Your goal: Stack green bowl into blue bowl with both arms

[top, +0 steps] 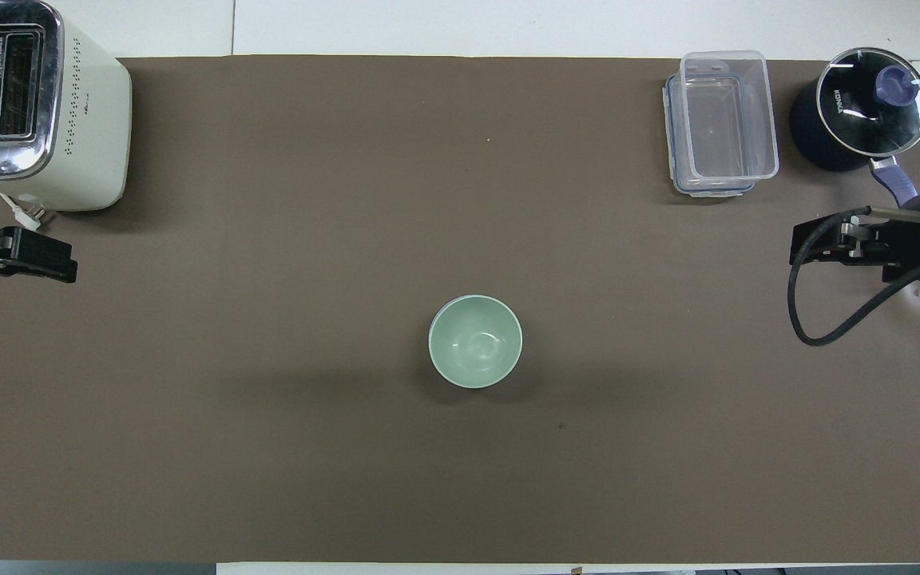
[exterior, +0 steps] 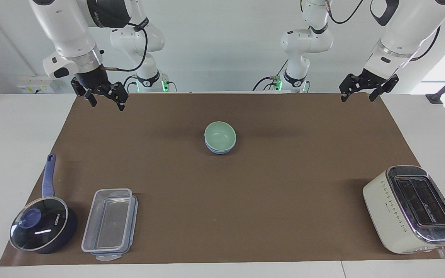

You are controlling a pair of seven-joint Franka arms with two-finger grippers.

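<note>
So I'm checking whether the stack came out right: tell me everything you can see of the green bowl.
The green bowl is small, round, pale mint, smooth and plain, empty and upright. It sits nested in the blue bowl, whose rim shows just beneath it, mid-mat. Nothing else touches it.

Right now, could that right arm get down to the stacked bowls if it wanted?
Probably yes. The right gripper hangs open over the mat's edge, and only bare mat lies between it and the green bowl nested in the blue bowl.
</note>
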